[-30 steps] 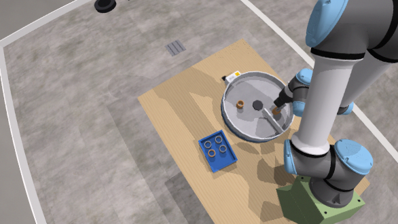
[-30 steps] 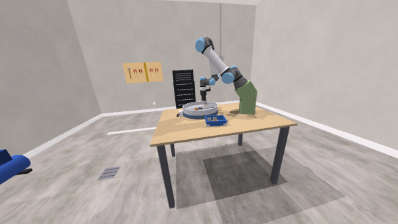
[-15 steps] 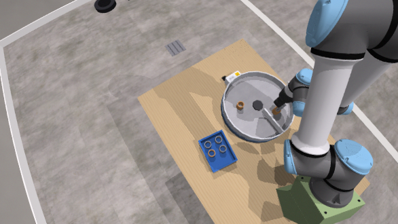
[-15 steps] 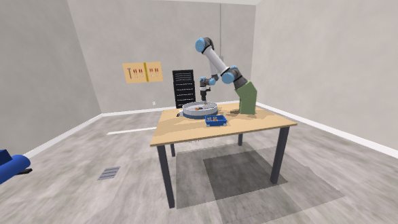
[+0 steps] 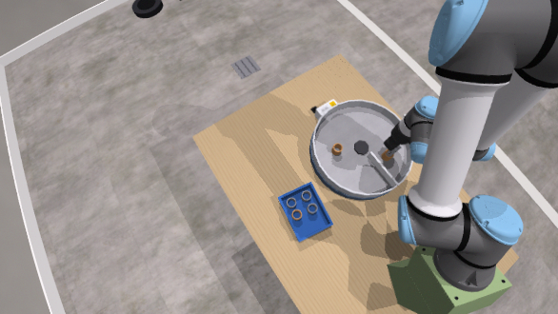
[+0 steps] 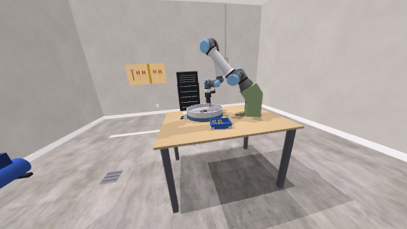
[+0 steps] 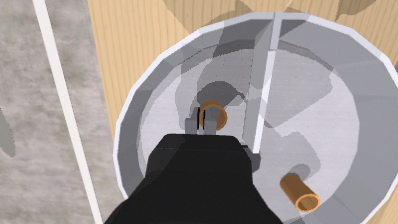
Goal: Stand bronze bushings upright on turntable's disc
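Visibly, in the top view, a bronze bushing is held at the gripper over the turntable. A second bronze bushing is stood on the disc; four steel bushings are kept in the blue crate. Print on the white box is too small to be read.

In the exterior view, the crate is seen beside the turntable.

In the wrist view, the fingers are nearly closed, clenched on the held bushing's wall.

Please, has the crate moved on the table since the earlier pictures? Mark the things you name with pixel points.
No. In the top view, the crate (image 5: 316, 231) (image 6: 221, 127) lies in the same place beside the turntable (image 5: 328, 182) (image 6: 205, 117) (image 7: 150, 59), at the same angle to the table's edge.
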